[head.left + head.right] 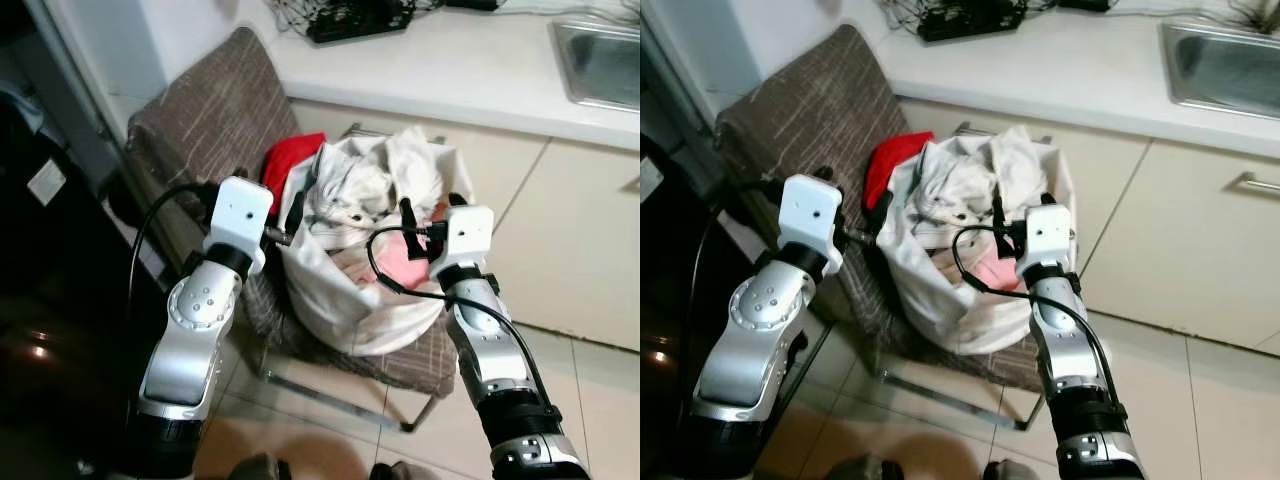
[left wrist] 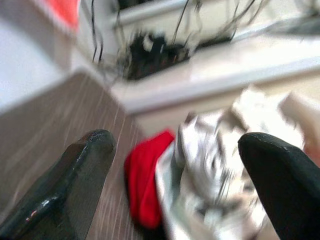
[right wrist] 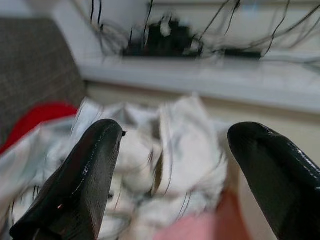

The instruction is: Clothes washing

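Note:
A white laundry bag [image 1: 340, 300] sits on a grey-brown striped chair [image 1: 210, 110], stuffed with crumpled white clothes [image 1: 370, 180]. A red garment [image 1: 290, 160] pokes out at its left rim, and a pink one [image 1: 400, 265] lies near the right side. My left gripper [image 1: 300, 208] hovers at the bag's left rim, open [image 2: 175, 140], with the red garment and white clothes between and beyond its fingers. At the right rim, above the pink garment, my right gripper [image 1: 415, 225] is open [image 3: 176, 129], facing the white clothes. Neither holds anything.
Behind the chair runs a white counter [image 1: 450, 60] with a tangle of black cables [image 1: 350, 20] and a steel sink [image 1: 600, 60]. Beige cabinet doors [image 1: 570, 240] stand to the right. A dark appliance [image 1: 50, 250] is close on the left. The floor is tiled.

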Available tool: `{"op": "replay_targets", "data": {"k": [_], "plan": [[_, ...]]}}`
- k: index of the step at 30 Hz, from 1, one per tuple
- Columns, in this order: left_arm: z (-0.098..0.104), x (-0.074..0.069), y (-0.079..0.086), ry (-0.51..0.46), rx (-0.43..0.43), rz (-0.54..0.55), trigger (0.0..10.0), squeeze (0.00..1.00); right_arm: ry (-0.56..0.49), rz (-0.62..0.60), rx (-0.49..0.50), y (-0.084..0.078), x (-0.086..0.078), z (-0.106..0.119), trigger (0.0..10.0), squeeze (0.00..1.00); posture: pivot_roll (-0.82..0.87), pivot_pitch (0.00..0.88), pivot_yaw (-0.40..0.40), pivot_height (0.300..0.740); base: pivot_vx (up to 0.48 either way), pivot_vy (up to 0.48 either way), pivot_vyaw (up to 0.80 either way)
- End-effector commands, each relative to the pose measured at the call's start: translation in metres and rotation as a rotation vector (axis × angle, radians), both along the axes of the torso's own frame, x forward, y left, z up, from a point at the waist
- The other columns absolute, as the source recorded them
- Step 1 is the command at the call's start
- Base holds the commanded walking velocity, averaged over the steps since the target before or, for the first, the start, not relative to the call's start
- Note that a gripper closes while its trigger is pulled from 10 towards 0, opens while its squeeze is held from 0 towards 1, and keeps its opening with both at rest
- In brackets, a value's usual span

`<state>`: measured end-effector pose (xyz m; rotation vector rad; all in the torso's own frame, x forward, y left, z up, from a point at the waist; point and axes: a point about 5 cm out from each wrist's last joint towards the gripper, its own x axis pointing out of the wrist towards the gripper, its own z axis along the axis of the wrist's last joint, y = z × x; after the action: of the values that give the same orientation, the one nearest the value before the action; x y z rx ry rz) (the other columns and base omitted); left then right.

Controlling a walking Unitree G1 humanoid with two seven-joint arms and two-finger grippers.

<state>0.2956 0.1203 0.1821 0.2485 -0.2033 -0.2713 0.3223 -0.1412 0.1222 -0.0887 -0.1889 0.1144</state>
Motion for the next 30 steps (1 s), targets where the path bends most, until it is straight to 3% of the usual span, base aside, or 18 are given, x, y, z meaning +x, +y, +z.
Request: {"op": "replay_targets", "data": {"k": [1,7,11,14,16,17,18,19,20,24,30], "plan": [[0.000,0.004,-0.001,-0.009,-0.005,-0.005,10.0,0.00,0.007,-0.016,-0.006,-0.005,-0.002,0.002,10.0,0.00,-0.02,0.024,0.052,0.740,0.424,0.000,0.00],[-0.003,0.011,0.000,-0.012,0.006,-0.005,10.0,0.00,0.012,-0.013,-0.013,-0.006,-0.005,0.003,10.0,0.00,-0.03,0.019,0.063,0.740,0.438,0.000,0.00],[-0.005,0.019,-0.001,0.014,0.064,-0.015,10.0,0.00,0.022,0.009,-0.026,-0.011,-0.017,-0.001,10.0,0.00,-0.03,0.020,0.066,0.740,0.227,0.000,0.00],[-0.009,0.042,-0.002,0.089,0.203,-0.087,10.0,0.00,0.059,0.034,-0.045,-0.024,-0.043,-0.012,10.0,0.00,-0.06,0.056,0.078,0.740,0.000,0.000,0.00],[-0.002,0.065,0.007,0.102,0.285,-0.087,10.0,0.00,0.087,0.040,-0.069,-0.029,-0.065,-0.020,10.0,0.00,-0.09,0.081,0.094,0.740,0.000,0.000,0.00],[-0.002,0.065,0.007,0.102,0.285,-0.087,10.0,0.00,0.087,0.040,-0.069,-0.029,-0.065,-0.020,10.0,0.00,-0.09,0.081,0.094,0.740,0.000,0.000,0.00],[0.007,0.083,0.015,0.124,0.322,-0.080,10.0,0.00,0.099,0.031,-0.071,-0.032,-0.081,-0.023,10.0,0.00,-0.12,0.112,0.124,0.740,0.000,0.000,0.00],[0.007,0.083,0.015,0.124,0.322,-0.080,10.0,0.00,0.099,0.031,-0.071,-0.032,-0.081,-0.023,10.0,0.00,-0.12,0.112,0.124,0.740,0.000,0.000,0.00],[0.013,0.096,0.019,0.157,0.315,-0.075,10.0,0.00,0.111,0.014,-0.062,-0.032,-0.093,-0.026,10.0,0.00,-0.15,0.130,0.145,0.740,0.000,0.000,0.00],[0.013,0.103,0.018,0.206,0.301,-0.087,10.0,0.00,0.120,-0.006,-0.042,-0.028,-0.109,-0.024,10.0,0.00,-0.22,0.172,0.188,0.740,0.000,0.000,0.00],[-0.007,0.107,0.000,0.454,0.217,-0.236,10.0,0.00,0.184,-0.075,-0.014,-0.033,-0.150,-0.022,10.0,0.00,-0.30,0.238,0.237,0.740,0.000,0.000,0.00]]}}
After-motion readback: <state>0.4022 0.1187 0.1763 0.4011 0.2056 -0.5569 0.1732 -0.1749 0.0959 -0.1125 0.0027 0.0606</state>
